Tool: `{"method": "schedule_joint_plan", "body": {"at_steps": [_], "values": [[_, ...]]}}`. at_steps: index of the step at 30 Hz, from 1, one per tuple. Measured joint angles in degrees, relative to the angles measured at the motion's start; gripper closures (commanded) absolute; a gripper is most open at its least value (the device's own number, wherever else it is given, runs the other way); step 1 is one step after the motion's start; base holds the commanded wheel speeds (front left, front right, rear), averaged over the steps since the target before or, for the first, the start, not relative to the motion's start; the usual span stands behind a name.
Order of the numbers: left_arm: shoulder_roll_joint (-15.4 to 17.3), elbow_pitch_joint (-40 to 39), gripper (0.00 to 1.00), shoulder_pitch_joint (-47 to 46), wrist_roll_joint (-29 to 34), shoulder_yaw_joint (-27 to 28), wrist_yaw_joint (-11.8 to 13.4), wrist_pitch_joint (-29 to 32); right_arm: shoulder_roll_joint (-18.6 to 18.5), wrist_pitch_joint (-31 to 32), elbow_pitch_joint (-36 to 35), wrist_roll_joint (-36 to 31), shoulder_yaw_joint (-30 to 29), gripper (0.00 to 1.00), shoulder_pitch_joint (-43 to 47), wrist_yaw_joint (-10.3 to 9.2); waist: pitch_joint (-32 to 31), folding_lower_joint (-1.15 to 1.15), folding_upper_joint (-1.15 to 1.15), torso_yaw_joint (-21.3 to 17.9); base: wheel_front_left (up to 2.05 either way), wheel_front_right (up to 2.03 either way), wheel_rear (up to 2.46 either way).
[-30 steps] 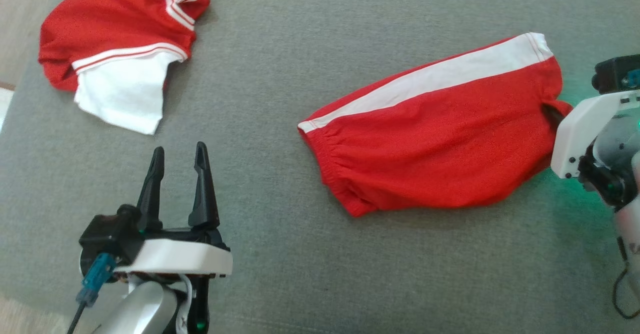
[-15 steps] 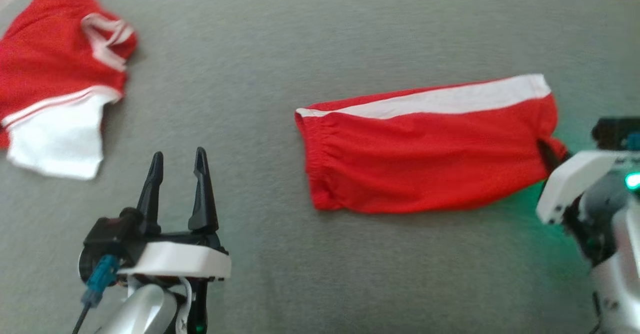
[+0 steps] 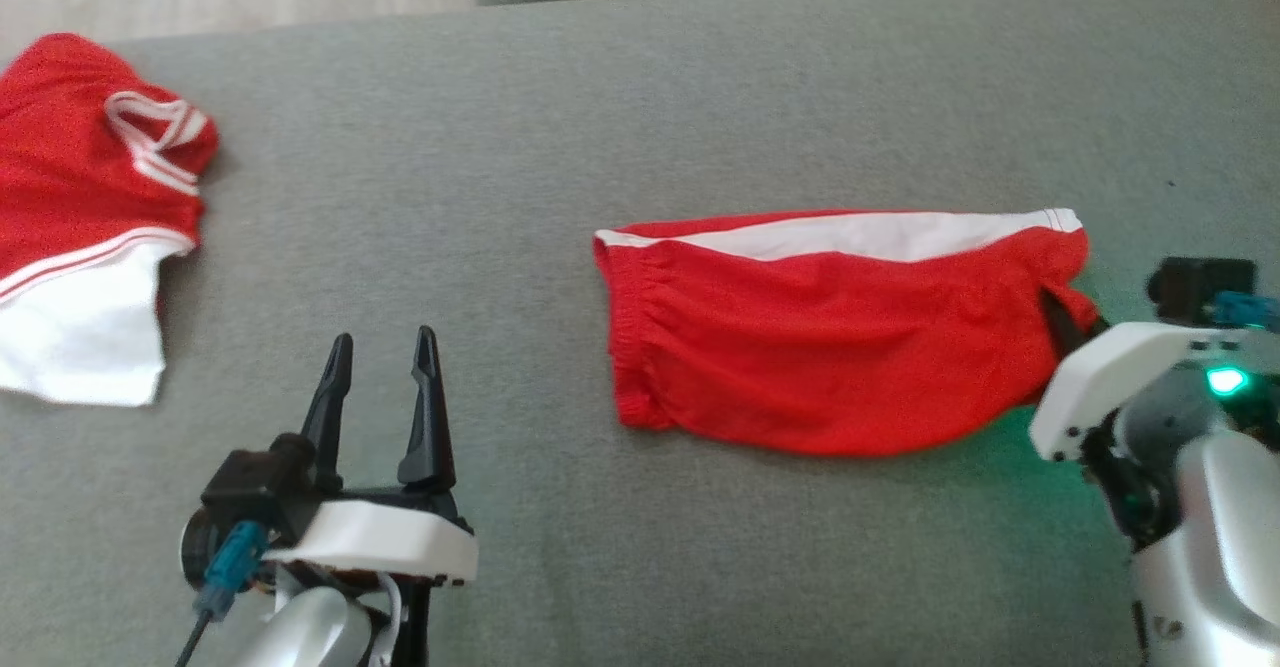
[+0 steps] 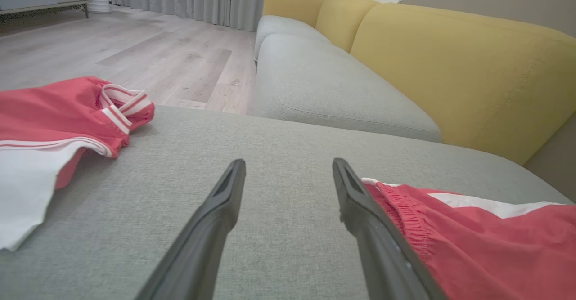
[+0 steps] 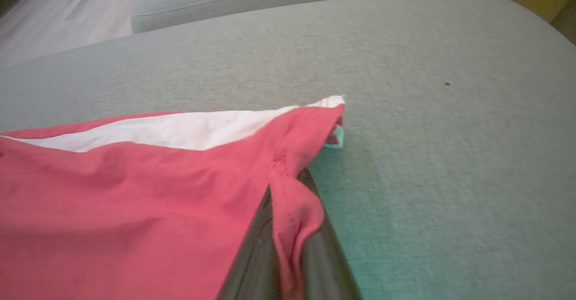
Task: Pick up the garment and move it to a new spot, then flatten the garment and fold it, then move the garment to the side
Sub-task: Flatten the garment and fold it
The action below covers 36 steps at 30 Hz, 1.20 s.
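Right gripper (image 3: 1058,315): fingers (image 5: 252,255) pressed together, pinching a fold at the hem corner of the red shorts (image 3: 830,347). In the right wrist view the cloth bunches between and over the two dark fingers. The rest of the shorts stretches away to this gripper's left across the grey cushion (image 3: 600,127), with the white side stripe along the far edge and the elastic waistband at the end farthest from the grip. Left gripper (image 3: 385,339): fingers spread apart over the cushion, waistband near on its right. A second red-and-white garment (image 3: 80,247) lies well off to its left.
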Motion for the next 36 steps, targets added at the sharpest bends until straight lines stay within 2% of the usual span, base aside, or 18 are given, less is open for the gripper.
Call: {"method": "schedule_joint_plan", "body": {"at_steps": [4, 8, 15, 26, 27, 28, 29, 30, 36], "values": [[-0.62, 0.71, 0.0, 0.12, -0.01, -0.19, -0.43, -0.07, 1.05, -0.02, -0.43, -0.59, 5.17, 1.0, -1.66, 0.0, -1.35, 0.0, 0.0, 2.63, 0.0, 0.0, 0.0], [-0.75, 0.75, 0.0, 0.41, -0.04, -0.36, -0.44, -0.08, 2.83, 0.38, -0.32, 0.42, 12.88, 1.0, -7.6, 0.0, -2.57, 0.0, 0.0, 5.67, 0.0, 0.0, 0.0], [-0.92, 0.84, 0.0, 1.45, -0.58, -0.45, -0.49, -0.58, 3.7, 1.76, 4.77, 3.07, 24.57, 1.0, -9.77, 0.0, -3.26, 0.0, 0.0, 9.52, 0.0, 0.0, 0.0], [-1.43, 0.9, 0.0, 1.49, -0.58, -0.42, -0.51, -0.97, 3.8, -1.31, 10.93, 5.15, 31.22, 1.0, -10.26, 0.0, -2.31, 0.0, 0.0, 10.75, 0.0, 0.0, 0.0], [-1.46, 0.91, 0.0, 1.49, -0.58, -0.42, -0.49, -1.09, 3.8, -2.08, 11.1, 5.14, 31.87, 0.84, -10.63, 0.0, -2.23, 0.0, 0.0, 10.67, 0.0, 0.0, 0.0], [-1.49, 0.94, 0.0, 1.49, -0.58, -0.41, -0.51, -1.09, 3.8, -2.9, 11.17, 5.14, 32.41, 0.61, -11.07, 0.0, -2.16, 0.0, 0.0, 10.59, 0.0, 0.0, 0.0], [-1.57, 0.99, 0.0, 1.48, -0.58, -0.41, -0.51, -1.09, 3.8, -3.66, 11.17, 5.31, 32.81, 0.11, -11.46, 0.0, -2.12, 0.0, 0.0, 10.49, 0.0, 0.0, 0.0], [-1.64, 1.11, 0.0, 1.49, -0.58, -0.41, -0.51, -1.09, 3.79, -4.42, 11.17, 5.72, 33.31, 0.0, -11.82, 0.0, -2.12, 0.0, 0.0, 10.37, 0.0, 0.0, 0.0], [-1.69, 1.64, 0.0, 1.49, -0.58, -0.47, -0.51, -1.09, 3.82, -8.4, 9.77, 8.03, 35.37, 0.0, -11.94, 0.0, -2.9, 0.0, 0.0, 9.47, 0.0, 0.0, 0.0]]}}
